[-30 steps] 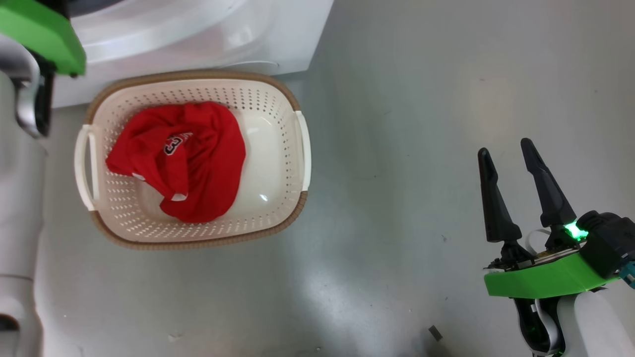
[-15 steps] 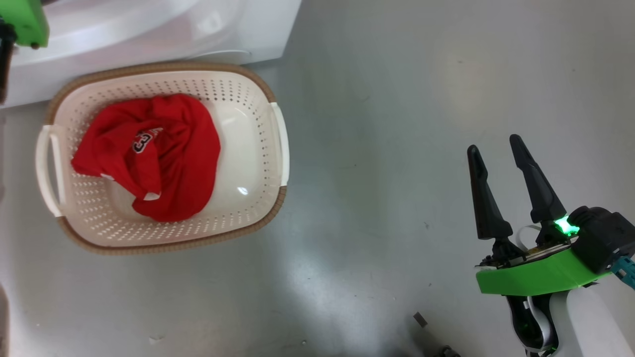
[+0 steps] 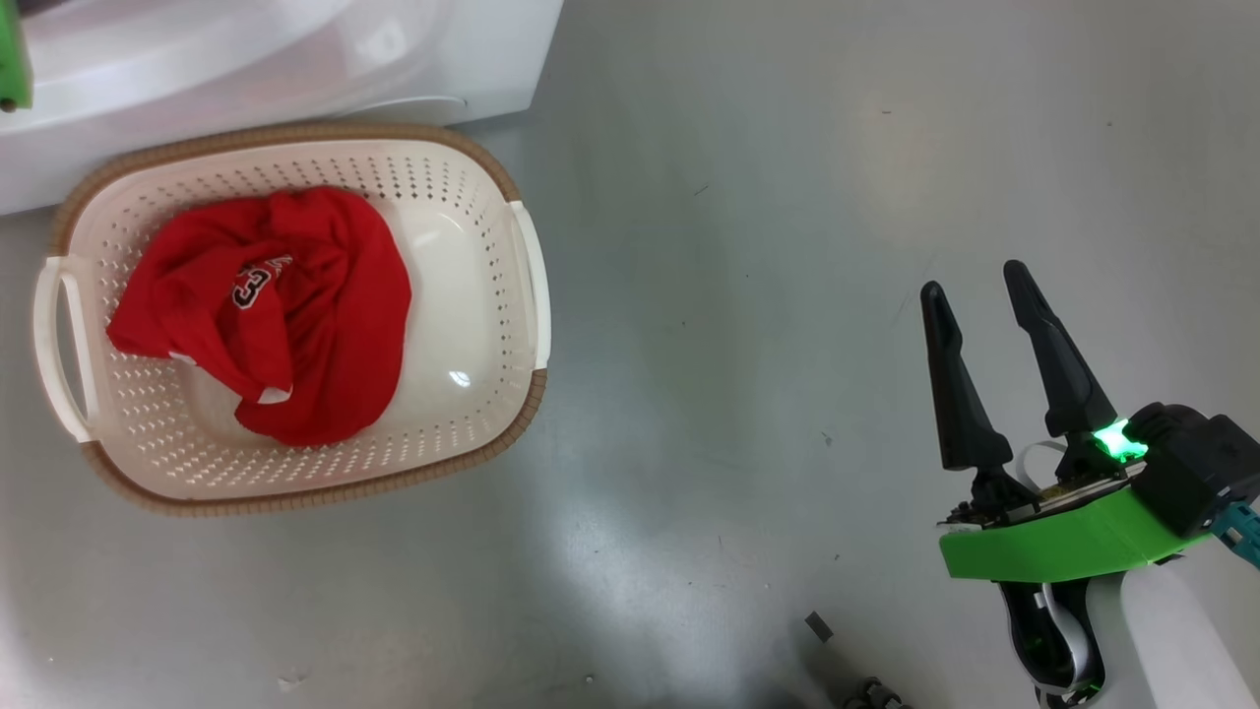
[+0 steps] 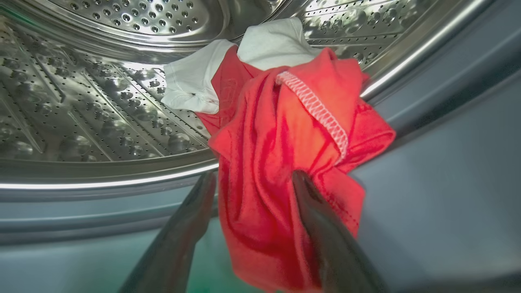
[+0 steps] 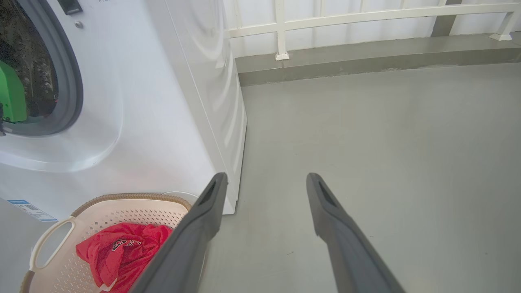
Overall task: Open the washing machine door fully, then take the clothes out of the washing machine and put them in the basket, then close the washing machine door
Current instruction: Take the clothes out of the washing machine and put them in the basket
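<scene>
Inside the washing machine's steel drum (image 4: 81, 114), red clothes (image 4: 276, 134) with white trim hang over the grey gasket (image 4: 447, 162). White fabric (image 4: 276, 42) lies behind them. My left gripper (image 4: 253, 179) is open, its fingers on either side of the red cloth's lower part. The cream basket (image 3: 295, 133) stands on the floor against the washing machine (image 3: 246, 59) and holds a red numbered garment (image 3: 295, 315). My right gripper (image 3: 973, 280) hangs open over bare floor, far right of the basket. The washing machine door is out of view.
The right wrist view takes in the washing machine (image 5: 163, 101), the basket (image 5: 134, 196) at its foot and my left arm's green mount (image 5: 10, 97) in the drum opening. A white railing (image 5: 281, 28) and a low kerb bound the grey floor behind.
The head camera has swung right, so basket and washer sit further left in the picture and my left forearm has slid out of it. The right gripper stays open, hardly moved.
</scene>
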